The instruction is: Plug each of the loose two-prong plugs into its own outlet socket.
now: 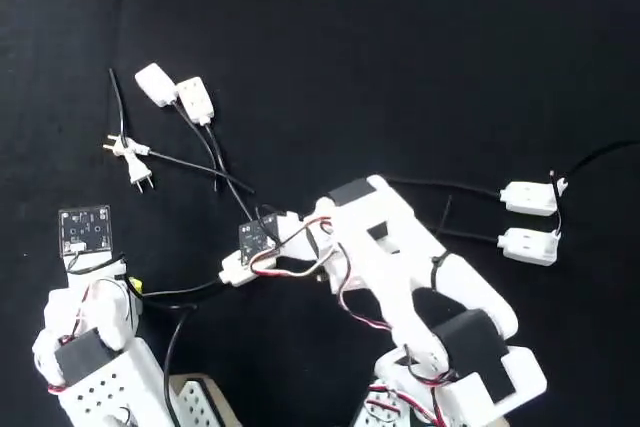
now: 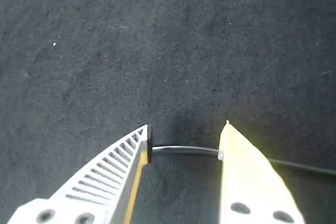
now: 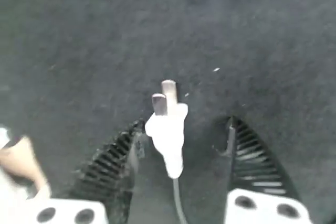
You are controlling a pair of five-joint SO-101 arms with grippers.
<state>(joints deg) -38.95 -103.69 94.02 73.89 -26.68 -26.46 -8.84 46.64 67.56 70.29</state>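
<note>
Task looking partly done. Right claw (image 3: 185, 125) standing wide open around plug (image 3: 168, 129), gripping nothing; plug lying on table (image 1: 400, 67), centre-left of frame. Second plug (image 1: 130, 157) lying loose at left. Sockets (image 1: 195, 99) at upper left appearing unfilled. Left claw (image 2: 186, 127) gaping over cable (image 2: 184, 150), holding nothing.

The high camera hangs above the black table (image 1: 400, 67) and looks down from well off, with both arm bases at 6 o'clock. Each wrist camera rides low and close to the cloth, facing forward through the left gripper (image 2: 184, 136) or the right gripper (image 3: 185, 124). The cable (image 2: 184, 150) under the left one also shows from above, near 8 o'clock.
</note>
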